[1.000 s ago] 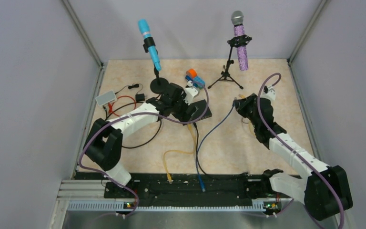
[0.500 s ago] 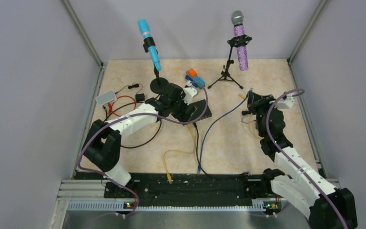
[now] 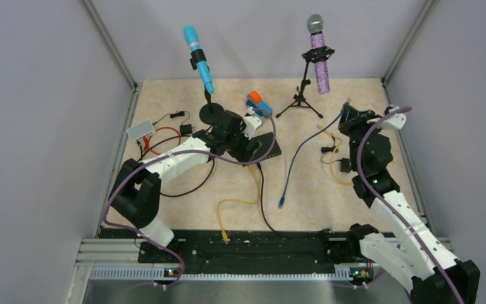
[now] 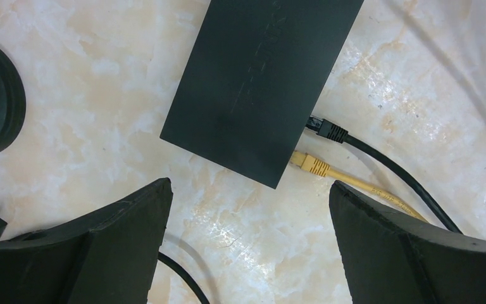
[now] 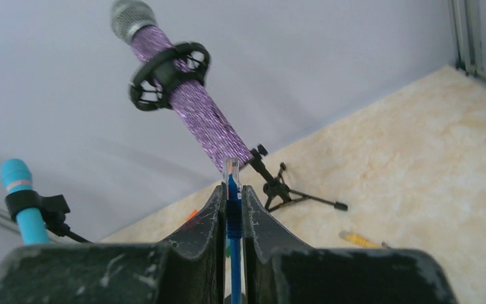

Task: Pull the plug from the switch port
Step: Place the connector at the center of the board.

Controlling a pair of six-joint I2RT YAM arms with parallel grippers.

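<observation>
Right wrist: right tool (image 5: 231, 189) is pinching the blue plug (image 5: 231, 172) aloft near the bench's (image 5: 417, 139) far-right corner; pull looking done. Left tool (image 4: 250, 185) is hovering wide-open, empty, over the switch (image 4: 259, 82).

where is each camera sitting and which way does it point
Top external: above and behind, looking down at the table; left arm and right arm show.
Left wrist: straight down on the switch; own jaws apart at the bottom.
Right wrist: sideways at the purple microphone; own jaws shut on the blue plug.
Top and left wrist share the switch; top and right wrist the microphone.
</observation>
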